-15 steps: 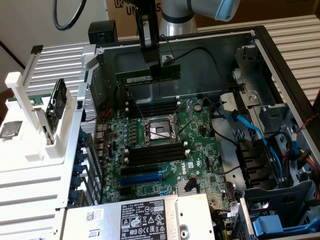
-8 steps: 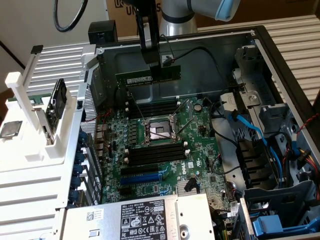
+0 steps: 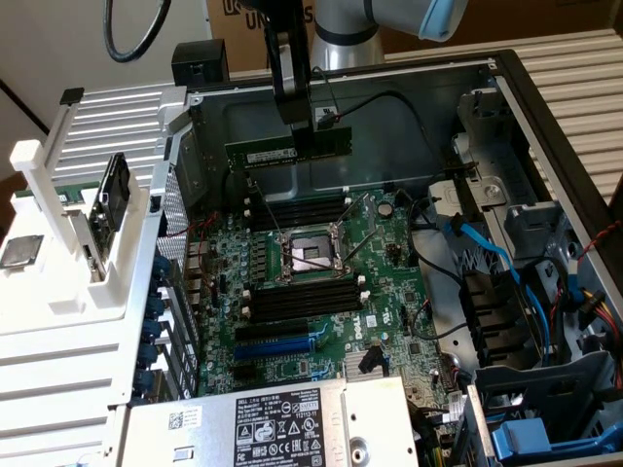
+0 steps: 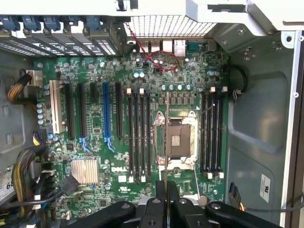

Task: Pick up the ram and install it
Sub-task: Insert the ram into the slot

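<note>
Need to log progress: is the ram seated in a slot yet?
Not in. The ram hangs level in the hand, above the motherboard; its slots look empty.

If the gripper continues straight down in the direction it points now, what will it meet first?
The gripper holds the ram above the motherboard. Straight down, the ram would probably first meet the CPU socket area, or the memory slots beside it; depth is unclear.

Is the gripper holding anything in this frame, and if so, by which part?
Yes. The gripper holds the ram by its upper long edge, near the middle of the stick, level above the motherboard inside the open case.
</note>
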`<state>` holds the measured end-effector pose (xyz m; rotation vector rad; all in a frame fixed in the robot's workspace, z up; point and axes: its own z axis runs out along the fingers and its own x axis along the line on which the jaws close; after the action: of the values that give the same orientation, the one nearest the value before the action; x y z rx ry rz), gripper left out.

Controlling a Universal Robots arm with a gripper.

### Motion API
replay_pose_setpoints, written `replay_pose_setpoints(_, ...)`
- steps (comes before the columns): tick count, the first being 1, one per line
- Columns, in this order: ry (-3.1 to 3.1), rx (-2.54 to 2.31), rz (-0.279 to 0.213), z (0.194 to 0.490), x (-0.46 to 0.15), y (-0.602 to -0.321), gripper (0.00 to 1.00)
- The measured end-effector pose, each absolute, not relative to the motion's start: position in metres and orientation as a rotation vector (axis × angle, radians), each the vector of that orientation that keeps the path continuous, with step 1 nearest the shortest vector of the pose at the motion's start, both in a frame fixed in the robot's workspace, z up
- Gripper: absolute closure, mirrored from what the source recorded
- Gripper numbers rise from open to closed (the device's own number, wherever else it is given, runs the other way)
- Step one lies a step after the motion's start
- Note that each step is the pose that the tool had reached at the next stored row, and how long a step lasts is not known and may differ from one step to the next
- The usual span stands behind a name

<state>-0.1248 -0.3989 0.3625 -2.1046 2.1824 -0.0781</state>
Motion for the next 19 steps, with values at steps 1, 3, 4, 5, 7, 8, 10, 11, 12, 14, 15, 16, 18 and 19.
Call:
replay_pose_setpoints(1, 2.187, -2.109, -0.069, 0.3623, -0.1246, -0.3991, 0.87)
replay_pose_setpoints(3, 2.198, -2.121, -0.047, 0.3615, -0.1233, -0.3996, 0.87)
replay_pose_setpoints(4, 2.203, -2.126, -0.036, 0.3611, -0.1221, -0.3999, 0.87)
replay_pose_setpoints(5, 2.206, -2.130, -0.029, 0.3609, -0.1207, -0.4005, 0.87)
replay_pose_setpoints(7, 2.203, -2.137, -0.024, 0.3608, -0.1186, -0.4013, 0.87)
replay_pose_setpoints(8, 2.199, -2.143, -0.023, 0.3608, -0.1183, -0.4017, 0.87)
replay_pose_setpoints(10, 2.196, -2.146, -0.022, 0.3607, -0.1183, -0.4022, 0.87)
replay_pose_setpoints(11, 2.195, -2.147, -0.022, 0.3607, -0.1183, -0.4025, 0.87)
replay_pose_setpoints(12, 2.196, -2.147, -0.022, 0.3606, -0.1183, -0.4027, 0.87)
replay_pose_setpoints(14, 2.196, -2.147, -0.022, 0.3602, -0.1182, -0.4028, 0.87)
replay_pose_setpoints(15, 2.196, -2.147, -0.022, 0.3599, -0.1180, -0.4029, 0.87)
replay_pose_setpoints(16, 2.196, -2.147, -0.022, 0.3597, -0.1178, -0.4031, 0.87)
replay_pose_setpoints(18, 2.196, -2.147, -0.023, 0.3591, -0.1173, -0.4035, 0.87)
replay_pose_setpoints(19, 2.196, -2.148, -0.023, 0.3589, -0.1174, -0.4035, 0.87)
